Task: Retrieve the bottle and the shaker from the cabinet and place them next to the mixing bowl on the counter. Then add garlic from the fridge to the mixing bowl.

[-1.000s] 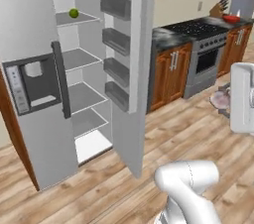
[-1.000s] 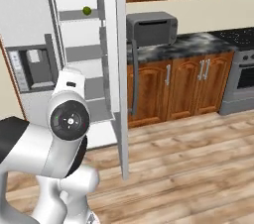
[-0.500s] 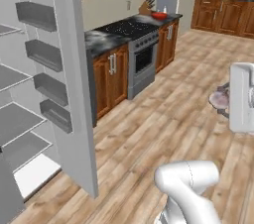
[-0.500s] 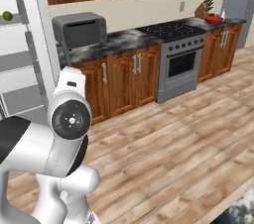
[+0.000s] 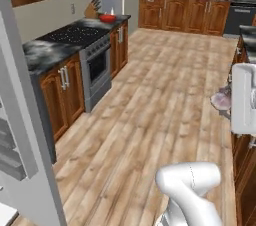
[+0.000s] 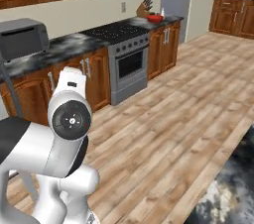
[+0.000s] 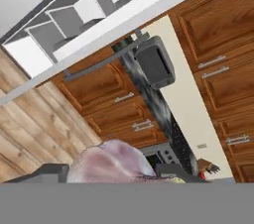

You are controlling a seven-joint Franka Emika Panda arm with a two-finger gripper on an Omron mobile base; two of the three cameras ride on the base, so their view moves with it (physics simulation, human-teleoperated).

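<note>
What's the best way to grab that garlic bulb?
Across its round middle, with one finger coming in from each side. The garlic is plump and widest there, so it probably sits steadiest. The gripper grips it just so.

Wood plank floor (image 5: 165, 95) fills centre frame. Left side: brown cabinets (image 6: 94, 77), dark speckled bench (image 5: 42, 50), steel oven (image 6: 130, 67). Toaster oven (image 6: 22, 37) upper left in right base view. Cream wall (image 6: 89, 12) behind.

The arm (image 6: 64, 134) is folded high, jaws clamped on a garlic bulb (image 7: 111, 163).
</note>
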